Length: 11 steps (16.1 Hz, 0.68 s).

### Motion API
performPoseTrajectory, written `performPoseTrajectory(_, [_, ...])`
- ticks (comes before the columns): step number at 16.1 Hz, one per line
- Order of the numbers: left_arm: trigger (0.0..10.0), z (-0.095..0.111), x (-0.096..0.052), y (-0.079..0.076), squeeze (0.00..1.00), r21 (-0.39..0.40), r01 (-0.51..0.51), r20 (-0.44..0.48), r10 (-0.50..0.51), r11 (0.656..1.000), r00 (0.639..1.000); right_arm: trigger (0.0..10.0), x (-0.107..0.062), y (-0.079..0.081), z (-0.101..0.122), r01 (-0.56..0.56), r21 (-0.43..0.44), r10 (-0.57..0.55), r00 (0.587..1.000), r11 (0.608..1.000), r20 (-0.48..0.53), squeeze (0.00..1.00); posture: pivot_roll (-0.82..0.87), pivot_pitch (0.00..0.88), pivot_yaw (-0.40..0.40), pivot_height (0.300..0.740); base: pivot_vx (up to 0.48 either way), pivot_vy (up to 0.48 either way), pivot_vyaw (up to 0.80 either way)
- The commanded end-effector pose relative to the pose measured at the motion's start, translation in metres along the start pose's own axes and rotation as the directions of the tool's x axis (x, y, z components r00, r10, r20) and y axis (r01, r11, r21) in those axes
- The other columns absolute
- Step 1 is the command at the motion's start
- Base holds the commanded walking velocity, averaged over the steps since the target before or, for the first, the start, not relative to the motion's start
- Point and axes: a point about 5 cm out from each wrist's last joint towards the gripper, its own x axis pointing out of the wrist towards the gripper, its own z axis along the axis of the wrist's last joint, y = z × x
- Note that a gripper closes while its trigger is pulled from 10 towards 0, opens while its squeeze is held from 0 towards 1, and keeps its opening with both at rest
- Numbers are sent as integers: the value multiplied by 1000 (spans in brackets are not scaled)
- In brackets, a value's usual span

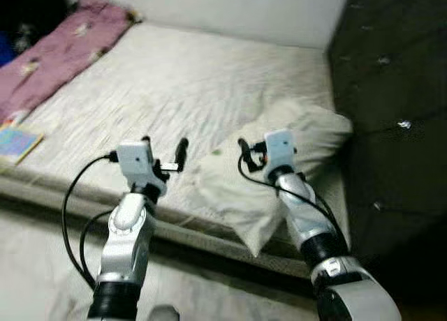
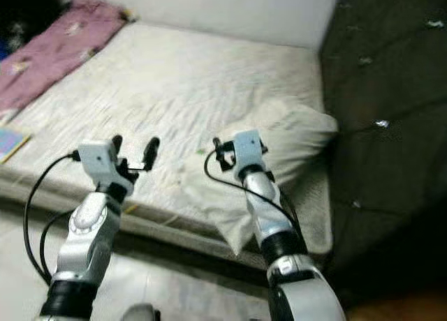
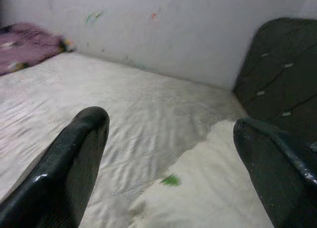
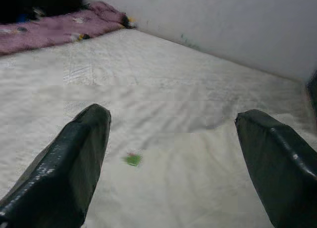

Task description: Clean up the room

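Observation:
A white pillow (image 1: 230,192) lies at the bed's near right corner, next to the dark headboard, and overhangs the mattress edge. It has a small green mark (image 4: 132,159). My left gripper (image 1: 164,148) hovers open over the mattress (image 1: 174,84), just left of the pillow, holding nothing. My right gripper (image 1: 250,152) is open above the pillow, also holding nothing. A crumpled pink blanket (image 1: 56,52) lies along the far left side of the bed. A light blue book (image 1: 17,143) rests at the left mattress edge.
A dark tufted headboard (image 1: 391,112) rises on the right. A white wall (image 1: 230,7) runs behind the bed. Pale floor (image 1: 35,265) lies in front of the bed's near edge, under my arms.

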Motion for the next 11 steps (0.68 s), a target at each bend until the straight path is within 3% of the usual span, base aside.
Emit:
performPoseTrajectory(1, [10000, 0, 3, 1, 0, -10, -6, 2, 6, 1000, 1000, 10000, 2, 0, 2, 11, 28, -11, 1000, 1000, 8, 0, 61, 0, 15, 740, 0, 0, 0])
performPoseTrajectory(6, [10000, 10, 15, -10, 0, 3, 58, 43, -58, 998, 997, 10000, 8, 2, 9, 18, 16, -19, 999, 1000, 28, 0, 61, 0, 3, 740, 227, 0, 0])
performPoseTrajectory(11, [10000, 10, 16, -11, 0, -3, 57, 52, -57, 998, 997, 10000, 12, 5, 12, 14, 17, -15, 999, 1000, 35, 0, 65, 0, -1, 740, 325, 0, 0])
